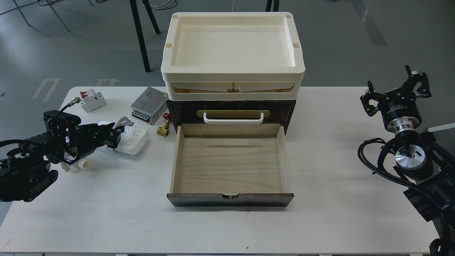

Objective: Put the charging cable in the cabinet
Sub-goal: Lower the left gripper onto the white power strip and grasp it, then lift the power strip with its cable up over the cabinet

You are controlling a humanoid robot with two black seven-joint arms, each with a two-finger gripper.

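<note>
On the white table (106, 213), the charging cable (134, 139) lies flat left of the cabinet (231, 110), long side slanting toward the table's back-left corner. The left gripper (113, 137) touches its near-left end; I cannot tell its grip. The right gripper (394, 94) is spread, far right. The drawer (229, 167) is pulled out

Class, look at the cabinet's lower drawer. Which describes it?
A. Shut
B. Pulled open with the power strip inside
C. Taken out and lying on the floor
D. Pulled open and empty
D: the drawer stands pulled out with bare wood inside, while the power strip lies on the table to its left.
</note>
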